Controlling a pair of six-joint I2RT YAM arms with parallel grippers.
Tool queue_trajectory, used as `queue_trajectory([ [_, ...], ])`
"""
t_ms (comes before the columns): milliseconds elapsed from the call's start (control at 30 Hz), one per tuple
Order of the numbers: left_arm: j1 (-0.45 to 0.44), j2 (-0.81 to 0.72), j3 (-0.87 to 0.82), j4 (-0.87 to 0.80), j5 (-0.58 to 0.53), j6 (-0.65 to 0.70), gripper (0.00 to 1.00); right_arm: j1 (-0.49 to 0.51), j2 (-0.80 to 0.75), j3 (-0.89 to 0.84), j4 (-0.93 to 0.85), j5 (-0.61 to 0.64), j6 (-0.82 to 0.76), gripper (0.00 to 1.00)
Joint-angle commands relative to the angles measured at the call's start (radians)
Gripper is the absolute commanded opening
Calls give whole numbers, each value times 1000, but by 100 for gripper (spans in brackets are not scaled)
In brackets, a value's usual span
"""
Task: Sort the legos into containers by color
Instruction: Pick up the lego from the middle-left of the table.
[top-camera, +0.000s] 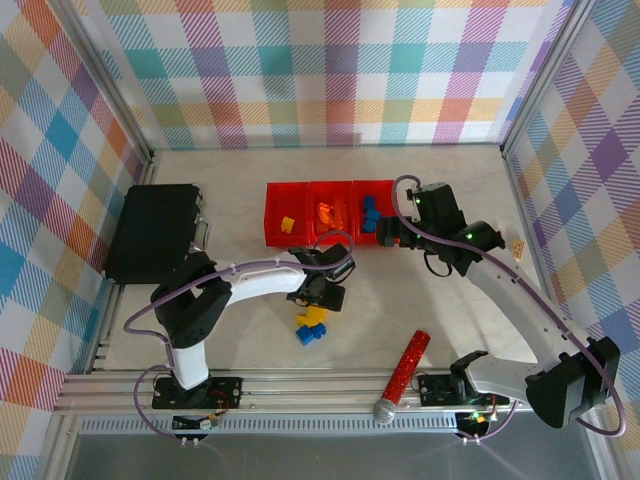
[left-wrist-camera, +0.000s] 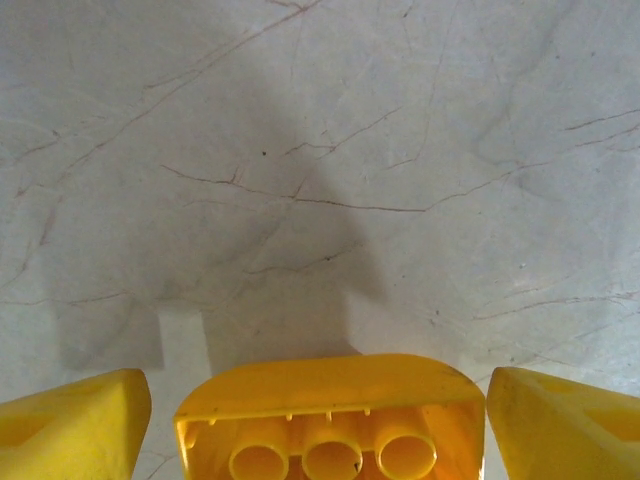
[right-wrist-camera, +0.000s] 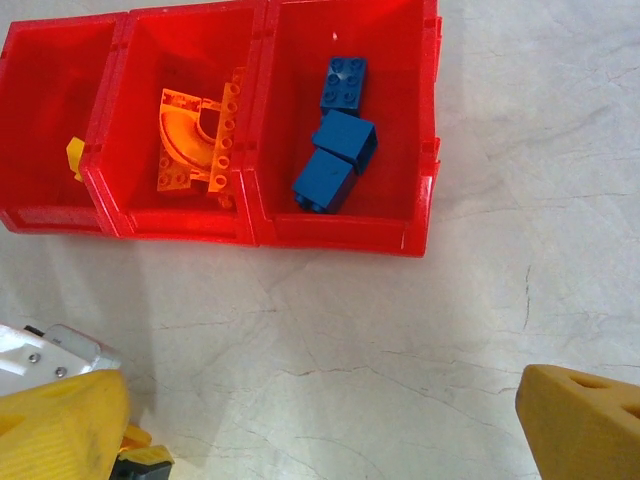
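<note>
Three joined red bins stand in a row: the left bin holds a yellow lego, the middle bin orange legos, and the right bin three blue legos. My left gripper is closing around a yellow lego on the table with its hollow underside facing the camera. Below that gripper, a yellow lego and blue legos lie loose on the table. My right gripper hovers open in front of the right bin with nothing between its fingers.
A large black case lies at the left. A red glittery tube with a grey end rests near the front rail. A small tan block sits by the right wall. Checked walls close in the table.
</note>
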Motion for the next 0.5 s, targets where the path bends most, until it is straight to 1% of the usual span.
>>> queue_trajectory([
  [0,-10,18,13,9,20,-20,86,-3,4,-12,11,-11,10,99],
  [200,-10,27,13,12,19,-30,85,-5,3,-13,7,-9,9,99],
  [467,-10,37,3,23,25,-44,81,-6,4,-15,6,-2,11,99],
])
